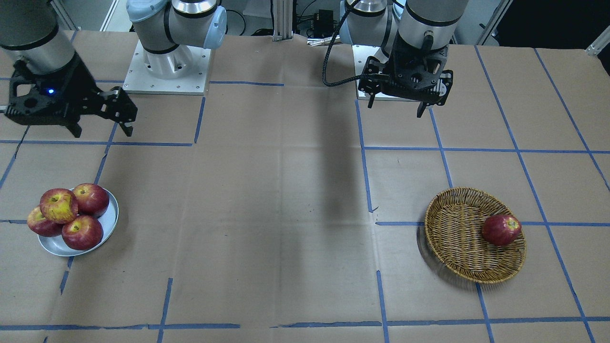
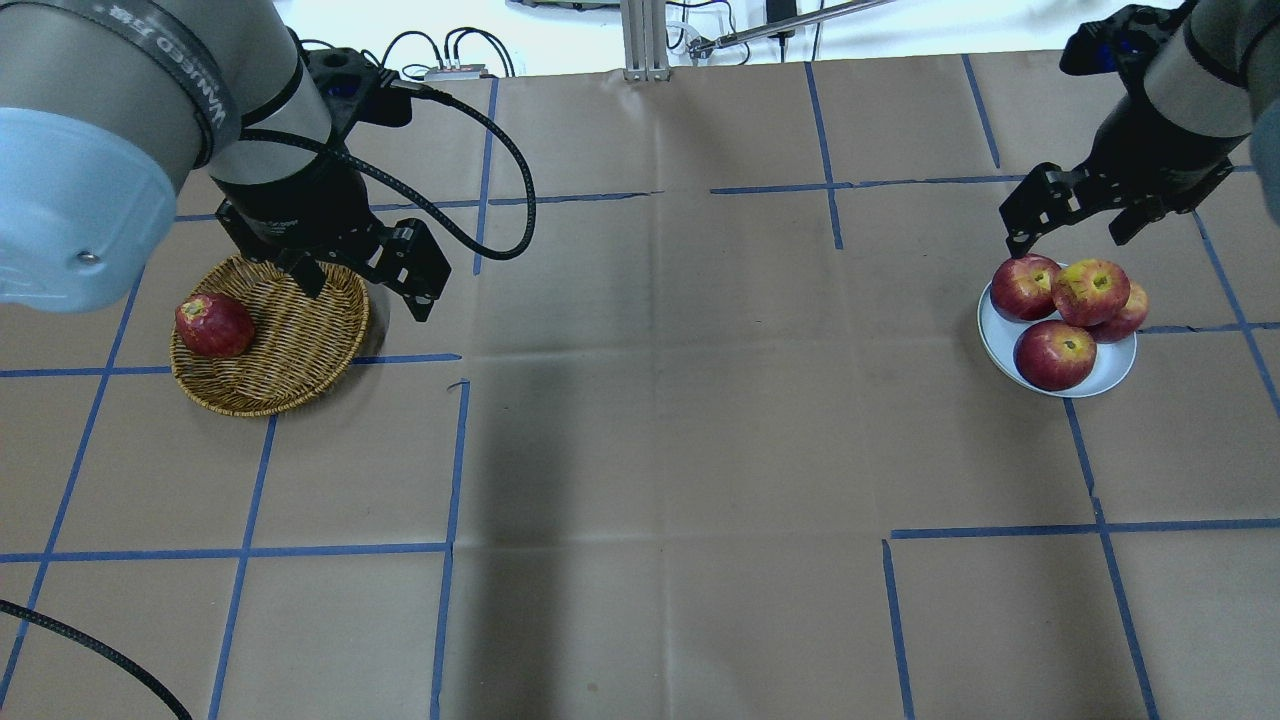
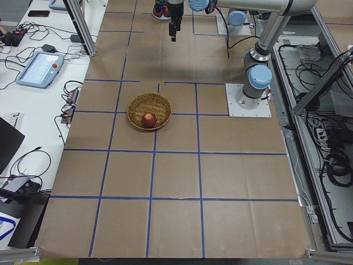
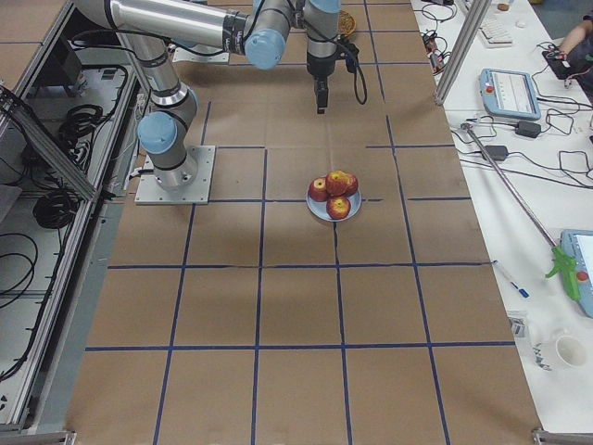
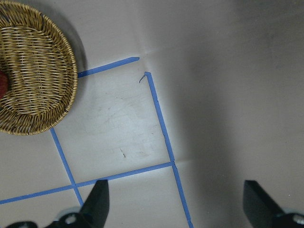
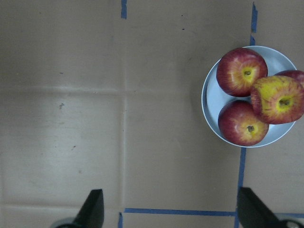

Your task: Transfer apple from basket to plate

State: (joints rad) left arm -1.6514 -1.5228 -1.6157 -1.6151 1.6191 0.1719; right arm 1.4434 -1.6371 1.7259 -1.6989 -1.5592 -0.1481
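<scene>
Wicker basket (image 1: 455, 224): 1 dark apple (image 1: 501, 229); plate (image 1: 111, 220): 4 apples (image 1: 58, 206).

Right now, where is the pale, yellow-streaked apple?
In the overhead view the apple lies on the robot's right, stacked atop three darker apples on the plate, close by the right gripper.

Silver arms (image 2: 100, 60), pale-blue caps (image 2: 60, 200), black fingers (image 5: 99, 202)

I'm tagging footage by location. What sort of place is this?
Most likely a robotics lab or test cell: the table is covered in brown paper with a blue tape grid, a teach pendant lies on the side bench, and cable bundles run alongside.
</scene>
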